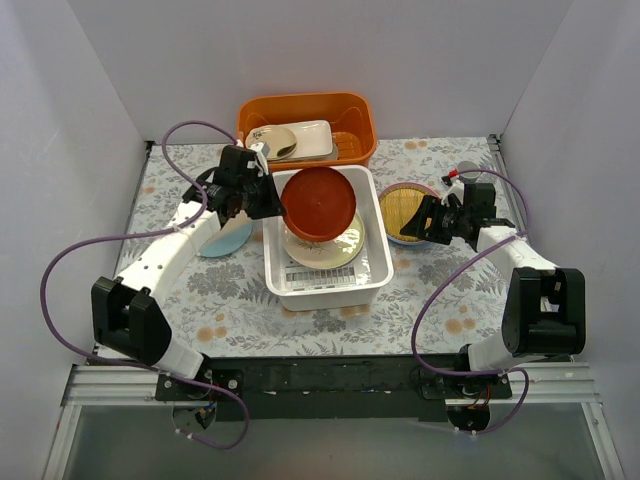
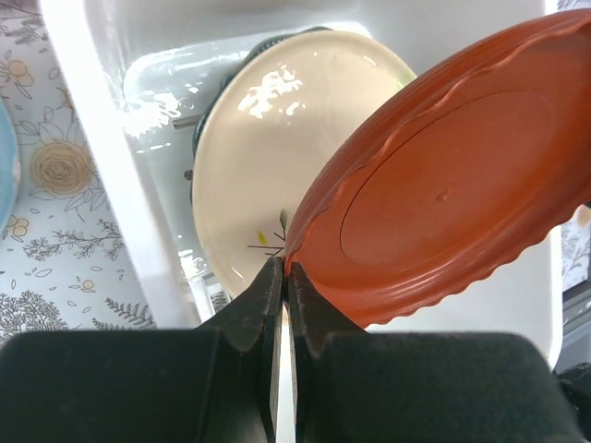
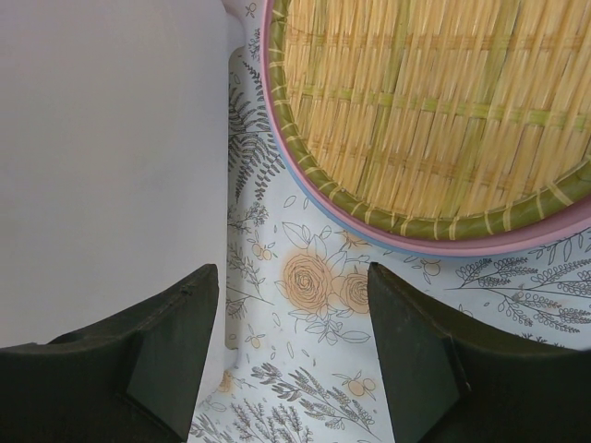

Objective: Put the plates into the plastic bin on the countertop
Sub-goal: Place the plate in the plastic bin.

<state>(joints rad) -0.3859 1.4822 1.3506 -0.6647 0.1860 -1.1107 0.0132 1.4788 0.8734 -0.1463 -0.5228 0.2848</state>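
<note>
**A:** Where's the red-brown plate [image 1: 318, 202]?

**B:** Held tilted over the plastic bin [image 1: 375, 272]. From above it covers the bin's 12 o'clock half, and the cream plate [image 2: 277, 157] lies on the bin's bottom below it.

**A:** What's holding it?

**B:** The left gripper [image 2: 284, 277], jaws pinched on the rim at the plate's 9 o'clock. So the plate runs toward 3 o'clock from the tool.

**A:** Ready to release?

**B:** I'd lower and level it first. Dropped at this tilt, it could clatter onto the cream plate.

**A:** And the right gripper [image 3: 294, 286]?

**B:** Jaws apart, holding nothing, low over the countertop [image 1: 440, 300]. In its wrist view, the yellow woven plate [image 3: 434, 111] sits on the pink plate [image 3: 517, 242], just ahead at 1 o'clock. That arm is nearer that stack. The light blue plate [image 1: 228, 240] lies at the bin's 9 o'clock, beneath the left arm.
</note>
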